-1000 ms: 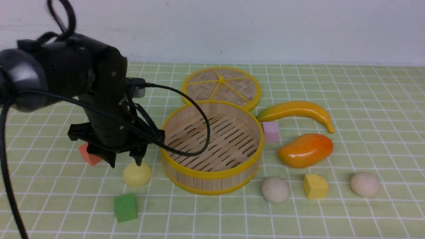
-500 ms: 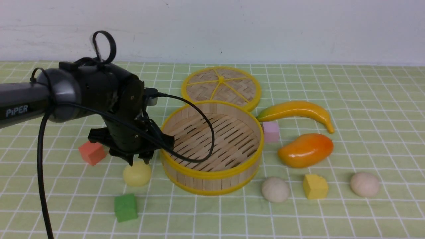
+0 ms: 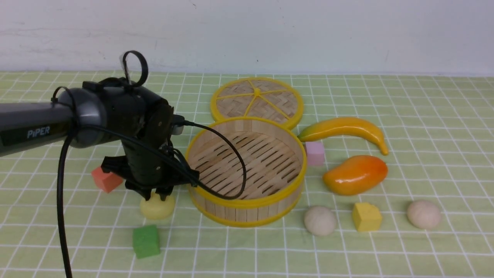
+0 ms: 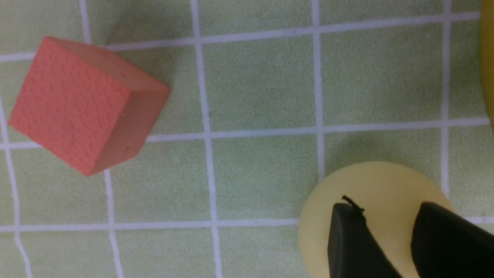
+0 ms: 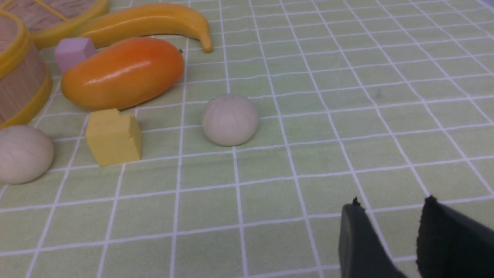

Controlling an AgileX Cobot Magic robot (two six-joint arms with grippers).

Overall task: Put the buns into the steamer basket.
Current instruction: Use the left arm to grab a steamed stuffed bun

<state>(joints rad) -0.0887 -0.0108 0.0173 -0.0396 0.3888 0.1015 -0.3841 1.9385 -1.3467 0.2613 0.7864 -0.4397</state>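
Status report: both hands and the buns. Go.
Left hand on yellow bun, grip unconfirmed. Right hand open, empty. Steamer basket empty, nothing between.

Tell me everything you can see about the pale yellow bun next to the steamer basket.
The pale yellow bun is a small, smooth, matte dome resting on the green checked cloth. It sits just left of the steamer basket, apart from it, with a green cube nearer the camera. The left gripper is down on its top, fingertips touching it; whether they grip it is unclear.
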